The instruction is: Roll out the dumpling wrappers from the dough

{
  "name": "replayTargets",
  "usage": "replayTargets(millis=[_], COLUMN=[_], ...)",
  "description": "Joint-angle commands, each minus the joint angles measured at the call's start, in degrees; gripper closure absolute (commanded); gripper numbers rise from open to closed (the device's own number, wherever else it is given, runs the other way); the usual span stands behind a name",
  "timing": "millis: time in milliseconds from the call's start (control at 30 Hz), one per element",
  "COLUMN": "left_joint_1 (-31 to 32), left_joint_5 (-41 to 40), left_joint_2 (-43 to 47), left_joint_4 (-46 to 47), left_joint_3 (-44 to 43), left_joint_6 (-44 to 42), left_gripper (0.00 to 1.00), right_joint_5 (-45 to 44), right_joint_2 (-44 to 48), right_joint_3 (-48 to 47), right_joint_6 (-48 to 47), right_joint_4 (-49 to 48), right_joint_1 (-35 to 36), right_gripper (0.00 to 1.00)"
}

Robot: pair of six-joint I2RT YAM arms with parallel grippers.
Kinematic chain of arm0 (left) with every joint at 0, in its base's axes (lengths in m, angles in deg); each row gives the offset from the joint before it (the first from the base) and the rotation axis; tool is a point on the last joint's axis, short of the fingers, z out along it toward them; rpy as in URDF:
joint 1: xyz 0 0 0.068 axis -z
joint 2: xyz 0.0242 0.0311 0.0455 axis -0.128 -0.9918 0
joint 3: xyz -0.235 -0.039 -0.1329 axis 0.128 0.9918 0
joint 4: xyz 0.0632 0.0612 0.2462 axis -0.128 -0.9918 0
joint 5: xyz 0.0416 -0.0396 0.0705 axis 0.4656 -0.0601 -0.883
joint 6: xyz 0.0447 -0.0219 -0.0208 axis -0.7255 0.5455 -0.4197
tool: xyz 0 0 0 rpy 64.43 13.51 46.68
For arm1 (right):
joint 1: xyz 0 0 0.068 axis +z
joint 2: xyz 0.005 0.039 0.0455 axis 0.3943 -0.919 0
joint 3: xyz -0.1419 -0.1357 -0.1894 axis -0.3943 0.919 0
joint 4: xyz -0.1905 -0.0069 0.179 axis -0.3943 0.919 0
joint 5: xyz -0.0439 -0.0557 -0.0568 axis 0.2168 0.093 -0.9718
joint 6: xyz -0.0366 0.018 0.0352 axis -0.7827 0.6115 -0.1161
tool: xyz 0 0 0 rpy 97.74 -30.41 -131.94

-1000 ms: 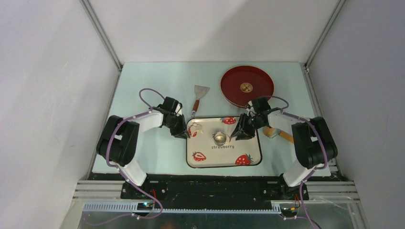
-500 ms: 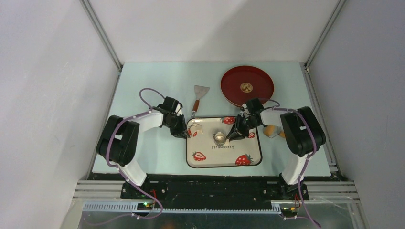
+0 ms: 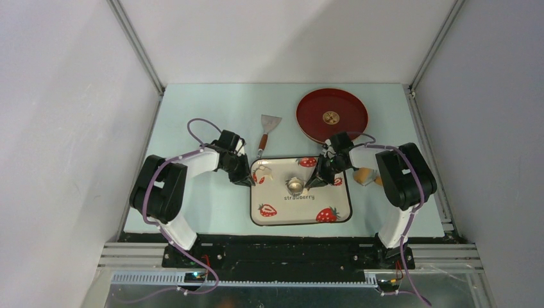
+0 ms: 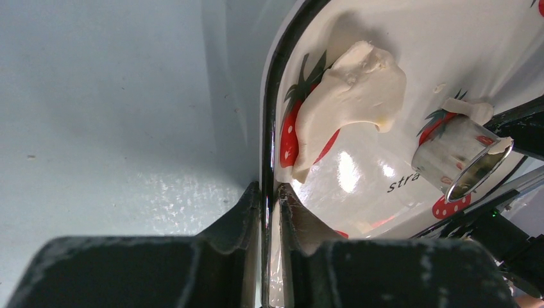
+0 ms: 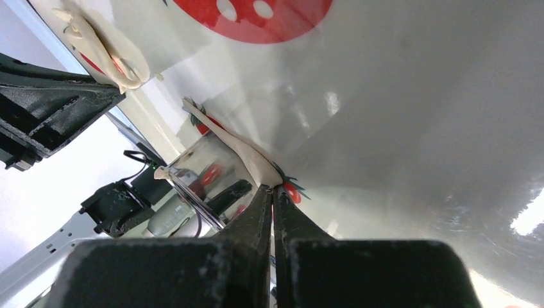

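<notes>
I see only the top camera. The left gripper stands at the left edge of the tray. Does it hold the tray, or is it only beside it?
Observer: It holds it. The left gripper is closed on the tray rim, one finger on each side.
Operator: And the right one, beside the metal ring?
Observer: The right gripper is shut, with its tips at the end of a thin dough strip.
Operator: Is the ring clean?
Observer: No, a small dough scrap clings to its rim.
</notes>
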Motion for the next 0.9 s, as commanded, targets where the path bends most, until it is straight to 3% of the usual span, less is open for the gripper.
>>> replayTargets(millis=[0, 667, 733, 867], left_joint_1=[0.4, 0.4, 0.4, 0.4], left_joint_5=[1.2, 1.1, 0.5, -1.2], left_joint_2=[-0.6, -0.5, 0.9, 5.7], left_joint_4=[1.2, 1.2, 1.2, 1.2], left_joint_3=[-0.9, -0.4, -0.3, 0.0], left_joint_6=[-1.2, -1.9, -2.0, -3.1], left_gripper=[0.84, 0.85, 0.8, 0.55], right_joint_5=[-1.6, -6.5, -7.0, -9.4], right_joint_2=[2.8, 15.1, 16.8, 18.2], right_joint_3=[-0.4, -0.5, -1.4, -6.7], right_joint_6=[-0.1, -1.9, -1.7, -2.6], right_joint_4=[-2.5, 6.3, 6.4, 9.6], right_joint_1=[0.0, -0.9, -0.9, 0.4], right_gripper=[1.0, 1.0, 1.0, 1.0])
